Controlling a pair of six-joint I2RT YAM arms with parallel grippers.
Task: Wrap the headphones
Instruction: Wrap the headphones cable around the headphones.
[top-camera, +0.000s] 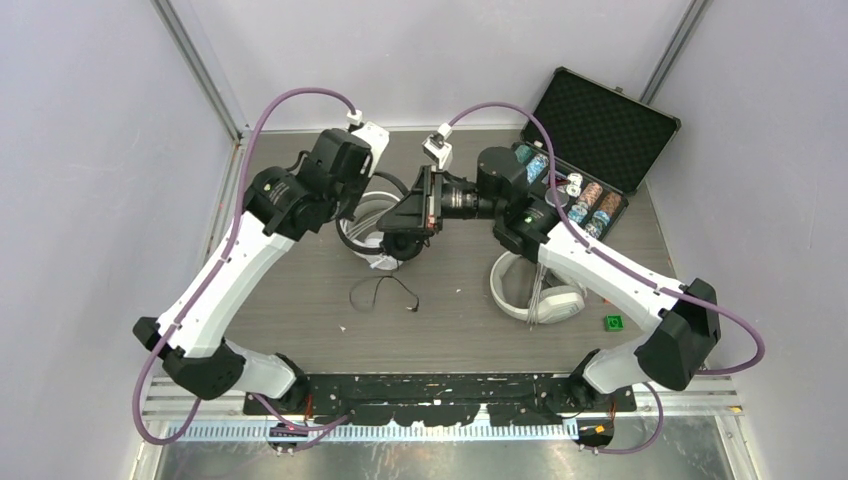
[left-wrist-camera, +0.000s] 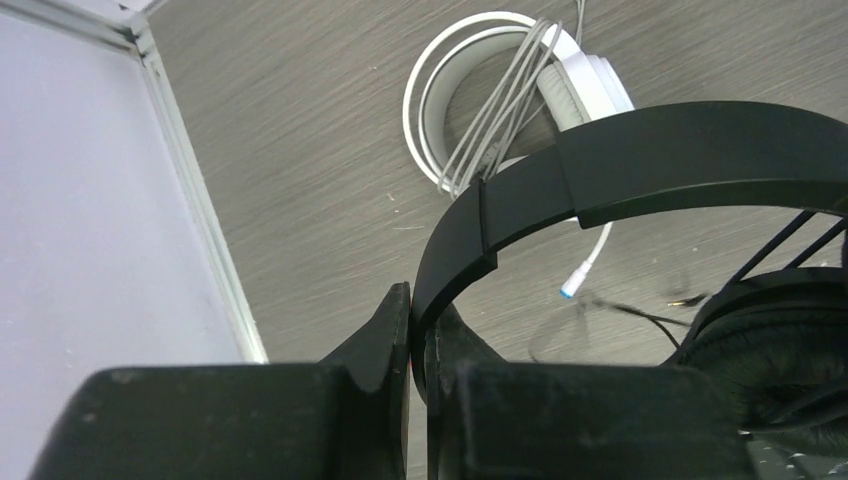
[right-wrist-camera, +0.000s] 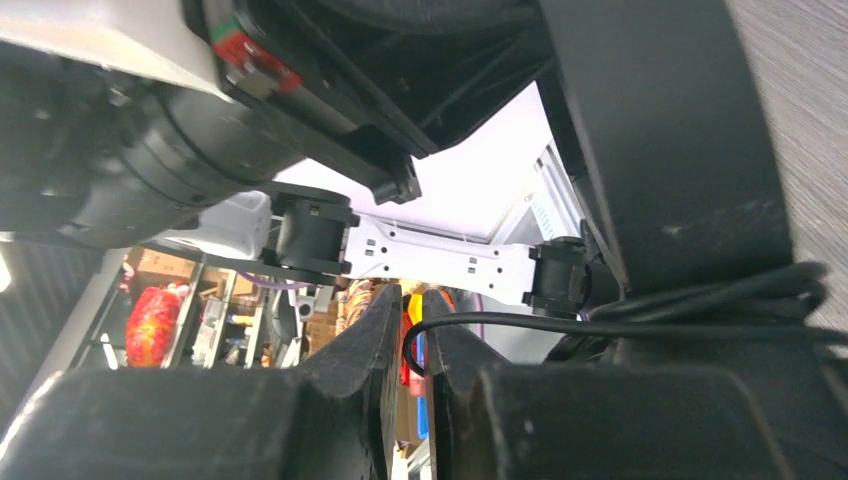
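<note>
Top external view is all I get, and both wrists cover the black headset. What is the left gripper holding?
Observer: The left gripper is shut on the headband of the black headset, near the middle of the band.
Operator: And the right one?
Observer: The thin black cable runs between the fingers of the right gripper, which stand a narrow gap apart. I cannot tell if it is pinched.
Operator: Any white cable loose?
Observer: On one white headset the white cable lies bundled across the band, with its plug resting on the table.
</note>
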